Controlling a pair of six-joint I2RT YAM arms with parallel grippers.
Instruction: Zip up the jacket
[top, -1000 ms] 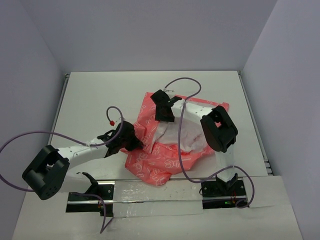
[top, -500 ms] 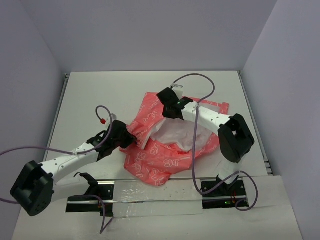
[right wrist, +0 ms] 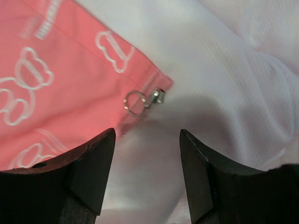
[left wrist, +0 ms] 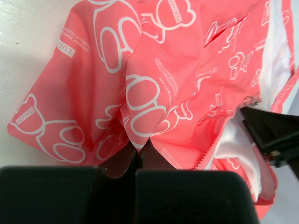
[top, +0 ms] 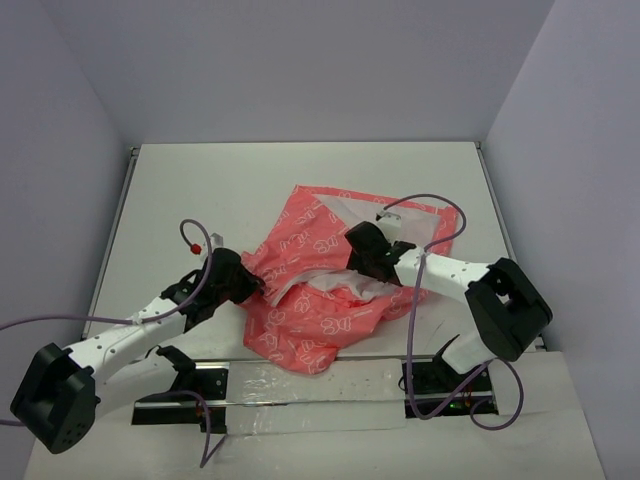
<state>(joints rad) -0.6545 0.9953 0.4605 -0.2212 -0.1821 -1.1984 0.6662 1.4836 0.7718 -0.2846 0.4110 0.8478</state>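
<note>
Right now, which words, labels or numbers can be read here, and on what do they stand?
"LUCKY", then a blurred word: inside the white bear outlines on the coral-pink fabric jacket.
"LUC", cut short: same jacket.
Remaining small white print: too small to read.

Bright, even light from above; shadows beside the coral-pink printed fabric jacket (top: 310,320) are soft. Glare streaks the glossy strip (top: 300,385) just on the jacket's near side. In my 2 wrist views my dark fingers (right wrist: 88,172) blur against the jacket's sharp print.
</note>
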